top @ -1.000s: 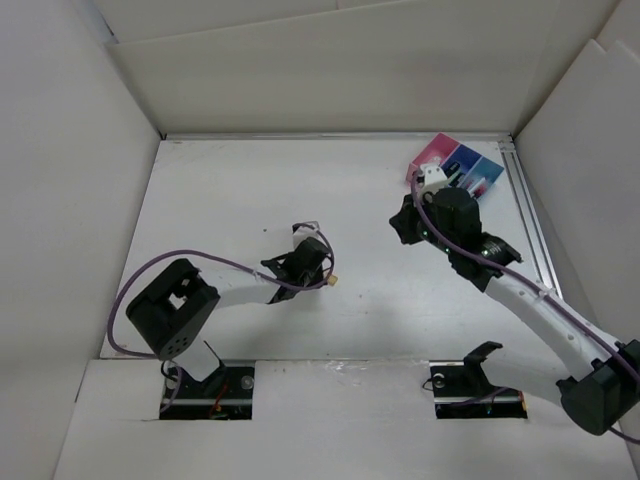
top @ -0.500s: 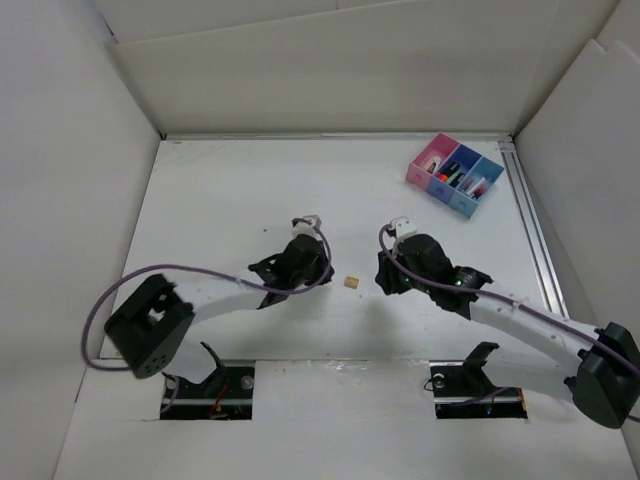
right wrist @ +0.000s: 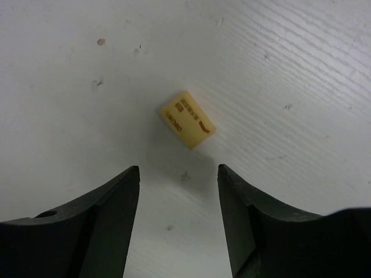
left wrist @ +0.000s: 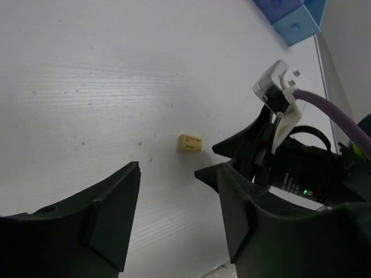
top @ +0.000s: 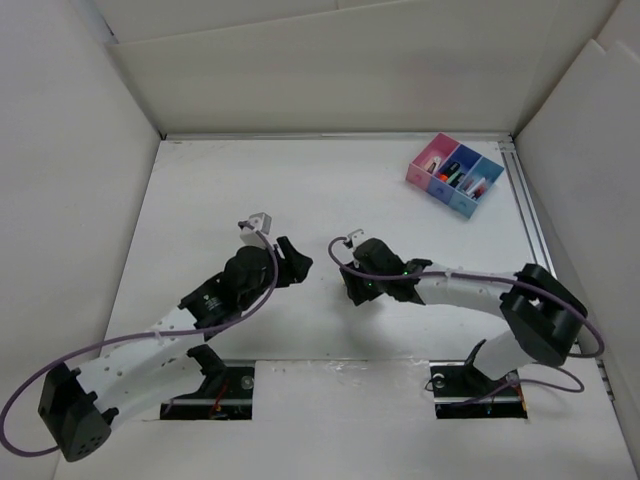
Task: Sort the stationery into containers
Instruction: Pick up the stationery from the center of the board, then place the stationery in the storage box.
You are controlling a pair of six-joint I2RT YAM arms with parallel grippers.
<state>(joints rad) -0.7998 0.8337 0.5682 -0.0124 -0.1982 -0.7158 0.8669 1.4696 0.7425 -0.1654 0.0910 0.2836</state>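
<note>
While the white desk (top: 250, 190) holds the pink, dark-blue and light-blue three-bin plastic tray (top: 425, 180) at the overhead frame's upper right, the black right hand (right wrist: 178, 171) and left hand (left wrist: 168, 174) both gape empty. Best advance the right hand, turned to match the skewed small yellowish eraser block (right wrist: 186, 119) at its view's upper centre. Brown print there is unreadable.

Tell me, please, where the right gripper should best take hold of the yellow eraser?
Pinch the yellow eraser across its long sides, descending from above: it lies flat and skewed, so the open right gripper probably needs a wrist turn.
</note>
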